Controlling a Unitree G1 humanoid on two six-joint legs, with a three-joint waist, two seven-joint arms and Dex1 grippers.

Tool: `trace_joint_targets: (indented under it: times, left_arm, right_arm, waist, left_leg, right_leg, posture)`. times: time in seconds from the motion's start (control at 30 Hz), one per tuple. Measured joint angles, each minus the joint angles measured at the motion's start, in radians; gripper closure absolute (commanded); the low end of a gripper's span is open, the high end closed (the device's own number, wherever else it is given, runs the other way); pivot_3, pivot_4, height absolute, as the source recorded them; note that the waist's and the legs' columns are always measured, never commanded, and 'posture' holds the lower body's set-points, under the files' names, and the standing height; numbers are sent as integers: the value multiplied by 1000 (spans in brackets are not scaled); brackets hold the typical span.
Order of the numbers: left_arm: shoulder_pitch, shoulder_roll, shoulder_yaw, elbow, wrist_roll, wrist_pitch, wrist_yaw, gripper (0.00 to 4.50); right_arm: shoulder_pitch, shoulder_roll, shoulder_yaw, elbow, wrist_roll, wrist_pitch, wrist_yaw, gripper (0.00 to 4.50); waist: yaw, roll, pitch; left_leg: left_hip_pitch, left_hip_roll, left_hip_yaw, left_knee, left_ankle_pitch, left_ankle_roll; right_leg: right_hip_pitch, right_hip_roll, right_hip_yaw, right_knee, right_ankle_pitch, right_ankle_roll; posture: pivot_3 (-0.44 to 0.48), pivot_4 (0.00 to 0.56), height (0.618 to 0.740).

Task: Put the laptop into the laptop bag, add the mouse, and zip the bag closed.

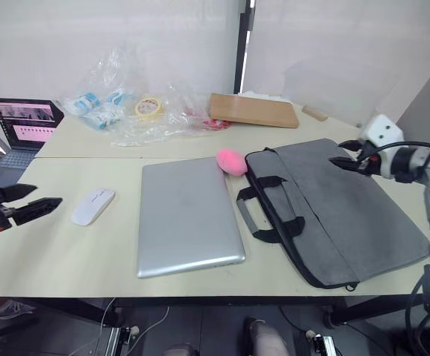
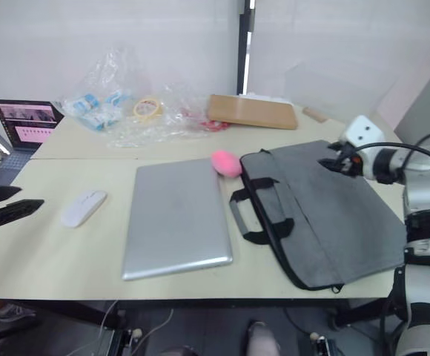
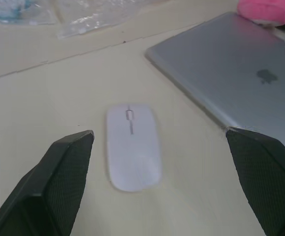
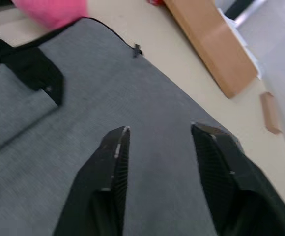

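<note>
My claws work over a pale beige table (image 1: pixel 67 259). On it lie a small white oval mouse (image 1: pixel 93 205), a closed silver-grey metal laptop (image 1: pixel 187 215), a fluffy pink ball (image 1: pixel 231 161) and a flat grey fabric bag with black handles (image 1: pixel 333 211). Farther back I see crumpled clear plastic wrapping (image 1: pixel 137 104), a roll of what may be tape (image 1: pixel 149 107), a flat brown cardboard box (image 1: pixel 253 110), and a small dark laptop with a lit screen (image 1: pixel 22 130).
</note>
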Motion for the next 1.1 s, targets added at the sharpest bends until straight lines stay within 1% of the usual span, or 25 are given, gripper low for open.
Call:
trace_joint_targets:
  times: [0.07,0.13,0.17,0.23,0.3,0.37,0.53,0.6,0.63,0.8,0.87,1.0,1.1]
  left_arm:
    - [-37,-4,-3,-55,-83,179,45,0]
    - [-67,0,-10,-72,-117,290,79,0]
    - [-101,0,-23,-63,-140,372,103,0]
    - [-162,-13,-48,-47,-176,483,130,0]
    - [-225,-39,-77,-33,-206,578,151,0]
    - [-252,-51,-100,-25,-217,635,172,0]
    - [-277,-105,-129,-22,-231,707,189,0]
    - [-318,-101,-202,-8,-218,734,191,0]
    - [-328,-101,-216,2,-215,736,194,0]
    - [-408,-127,-321,143,-165,732,195,0]
    - [-418,-130,-338,178,-154,726,189,0]
    - [-483,-140,-374,271,-125,715,160,0]
    - [-530,-185,-412,358,-82,667,139,0]
  right_arm:
    - [14,37,48,-134,0,51,22,4381]
    - [24,49,78,-201,-2,83,31,4448]
    - [27,61,93,-237,-9,108,32,4448]
    - [33,90,135,-307,-18,142,38,4448]
    - [43,119,184,-366,-27,173,49,4448]
    - [49,129,203,-391,-30,198,51,4448]
    - [49,140,225,-426,-39,235,59,4448]
    - [49,173,265,-437,-49,237,66,4448]
    - [49,183,274,-438,-50,237,65,4448]
    - [46,260,325,-396,-90,233,30,4448]
    - [43,270,328,-385,-98,231,27,4448]
    - [40,294,339,-367,-125,229,8,4448]
    - [40,316,367,-339,-158,222,-4,4448]
  waist:
    - [-5,0,0]
    - [-9,0,0]
    - [-11,0,0]
    - [-17,0,0]
    - [-20,0,0]
    - [-21,0,0]
    - [-20,0,0]
    - [-18,-1,0]
    - [-16,-1,0]
    - [-13,-1,0]
    - [-13,-1,0]
    - [-10,-2,0]
    - [-10,-2,-1]
  left_leg:
    - [0,-1,0,0,1,-1]
    - [1,-1,0,0,1,-2]
    - [3,-2,0,-1,1,-3]
    - [6,-1,0,-1,2,-4]
    - [11,-1,1,-1,2,-6]
    - [12,-1,0,-1,2,-7]
    - [14,0,0,-1,3,-10]
    - [15,0,0,-1,4,-12]
    - [15,0,0,-1,4,-12]
    - [16,0,-2,0,4,-12]
    - [16,0,-2,0,4,-12]
    - [15,0,-3,0,4,-12]
    - [14,0,-3,1,4,-12]
  right_leg:
    - [0,0,0,0,0,0]
    - [0,0,0,1,0,-1]
    - [1,0,0,1,-1,-1]
    - [4,1,0,2,-1,-2]
    - [8,1,-1,3,-2,-3]
    - [8,1,-1,5,-3,-4]
    - [8,1,-1,9,-4,-7]
    - [9,1,-1,11,-5,-8]
    - [9,1,-1,12,-5,-9]
    - [9,1,1,15,-6,-10]
    - [8,1,1,15,-6,-10]
    - [8,1,0,15,-6,-10]
    - [8,1,1,15,-6,-10]
  posture:
    - [0,150,740]
    - [0,150,740]
    - [0,150,740]
    - [0,150,740]
    - [0,150,740]
    - [0,150,740]
    - [0,150,740]
    - [0,150,740]
    - [0,150,740]
    - [0,150,740]
    - [0,150,740]
    - [0,150,740]
    - [0,150,740]
